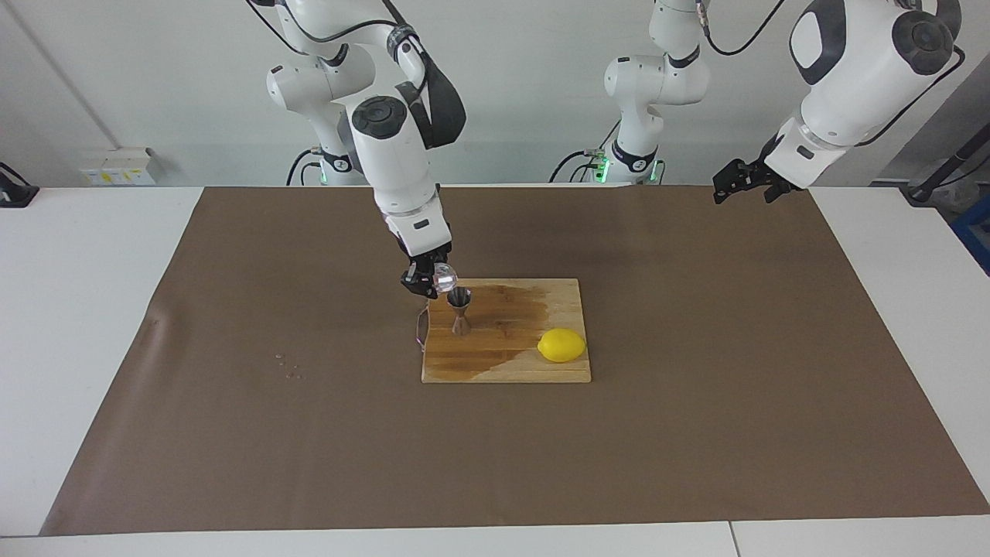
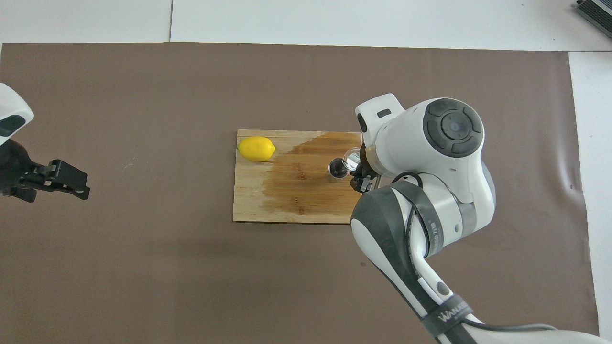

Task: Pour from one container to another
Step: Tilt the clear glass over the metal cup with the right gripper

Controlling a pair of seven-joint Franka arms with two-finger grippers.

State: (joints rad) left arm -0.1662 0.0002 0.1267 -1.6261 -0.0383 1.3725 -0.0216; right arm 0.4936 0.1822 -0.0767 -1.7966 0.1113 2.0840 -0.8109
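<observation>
Right end effector [image 1: 428, 280] clamped on clear glass cup [image 1: 444, 277], held tilted in the air just above the mouth of the steel jigger [image 1: 460, 310]; cup lip directed toward jigger's upper cone, contact between the two not resolvable. In overhead view, glass cup [image 2: 352, 158] overlapping the edge of jigger [image 2: 337, 168], right end effector [image 2: 362, 179] mostly hidden under the wrist. Jigger upright on wooden cutting board [image 1: 506, 363], at the board's end toward the right arm. Dark wet stain across much of the board [image 2: 248, 200], around and beside the jigger. Lemon [image 1: 561, 345] on the same board, at the corner toward the left arm and farther from the robots than the jigger; well apart from it. Lemon [image 2: 256, 148] untouched. Board on brown mat [image 1: 696, 433] covering the white surface [image 1: 77, 255]. Left end effector [image 1: 741, 182] waiting in the air over the mat's edge at the left arm's end, carrying nothing; finger state of left end effector [image 2: 67, 179]: open.
</observation>
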